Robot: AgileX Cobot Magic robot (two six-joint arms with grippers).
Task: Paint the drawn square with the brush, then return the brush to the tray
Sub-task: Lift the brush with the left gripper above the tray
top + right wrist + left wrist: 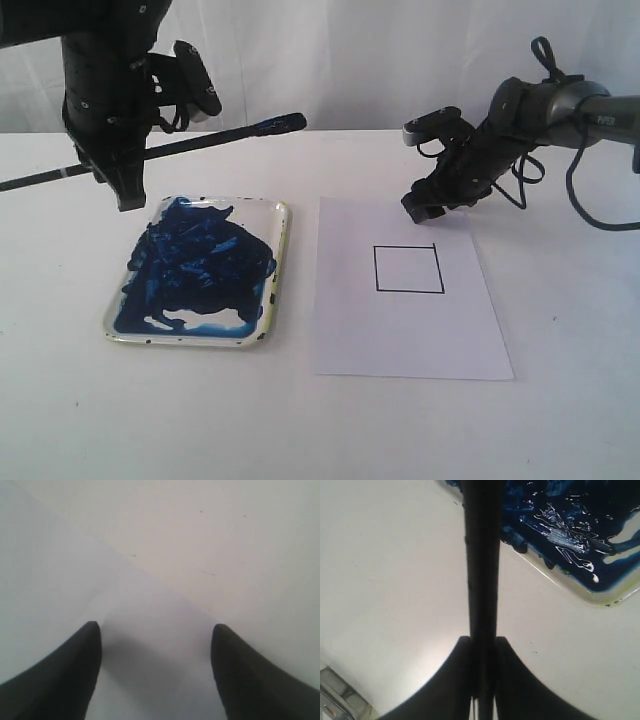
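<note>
Leftmost, the left gripper (482, 647) is clamped on the brush (200, 141), holding it aloft above the far edge of the tray (271, 300). Its long axis runs nearly level across the scene, the blue-stained tip pointing right and slightly upward, the handle end to the left. The right gripper (155, 630), jaws spread and empty, hovers over the far edge of the paper sheet (400, 340), whose drawn square (408, 268) is blank.
</note>
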